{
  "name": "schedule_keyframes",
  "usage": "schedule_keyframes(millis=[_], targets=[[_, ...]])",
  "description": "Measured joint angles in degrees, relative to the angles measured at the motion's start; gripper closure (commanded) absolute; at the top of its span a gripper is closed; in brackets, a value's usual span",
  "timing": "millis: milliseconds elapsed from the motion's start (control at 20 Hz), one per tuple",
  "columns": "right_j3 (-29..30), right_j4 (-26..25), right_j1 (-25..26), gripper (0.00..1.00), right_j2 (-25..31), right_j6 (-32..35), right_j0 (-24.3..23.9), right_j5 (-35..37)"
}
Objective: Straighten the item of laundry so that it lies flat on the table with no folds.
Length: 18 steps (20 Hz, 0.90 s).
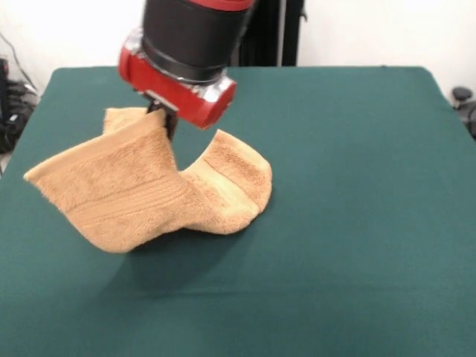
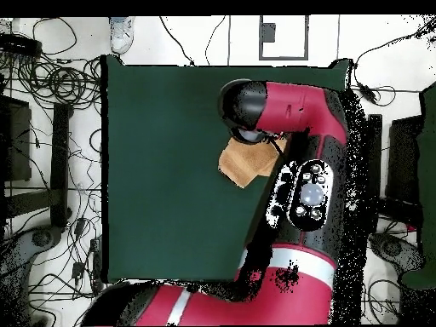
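The towel (image 1: 149, 190) is partly up in the air over the green table (image 1: 357, 186). The tool (image 1: 165, 117) is pinched shut on the towel's top edge, and the red and black arm (image 1: 186, 52) comes down from above it. In the front view, one side of the towel hangs above the table like a small flag, with a woven band across it. The other side still lies on the table in a soft bump, curled up at its end. From above, the arm hides most of the towel, and only a tan corner (image 2: 243, 163) peeks out beside it. The towel sits toward one side of the table, with lots of green cloth around it. It looks soft, floppy and light. It will bend and droop wherever it is not held, so it will not stay flat on its own. It looks fuzzy, so it should not slip out of a good pinch. A good place to hold it is a corner or an edge, not the middle. Then pulling it across the table could drag out the folds. The job looks far from done, because the towel is still bunched.
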Motion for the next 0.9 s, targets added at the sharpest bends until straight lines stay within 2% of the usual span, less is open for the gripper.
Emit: schedule_keyframes(millis=[350,900], targets=[[0.9,1.6,-0.7,1.00,-0.9,5.6,1.7,0.0],[1.6,3.2,-0.7,1.00,-1.3,6.2,1.9,0.0]])
